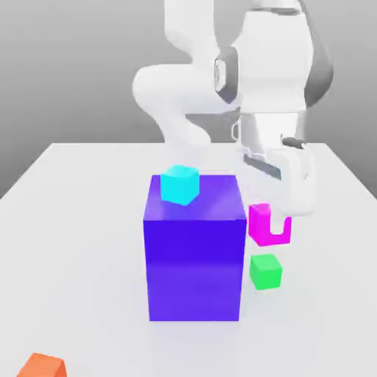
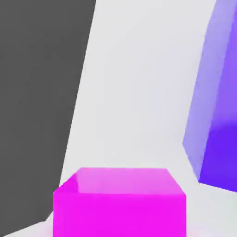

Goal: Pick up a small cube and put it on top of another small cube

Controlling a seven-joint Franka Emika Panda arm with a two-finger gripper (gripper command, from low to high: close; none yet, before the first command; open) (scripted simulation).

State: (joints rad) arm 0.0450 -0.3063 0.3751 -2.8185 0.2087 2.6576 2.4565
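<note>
Gripper is clamped on pink cube, right of centre, likely raised to clear green cube for stacking.

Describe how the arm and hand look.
The arm is glossy white with rounded, bulging segments and grey patches at the joints. The hand is a white, boxy housing with softened edges, a dark grey strip along one side and a small dark part near its top.
</note>
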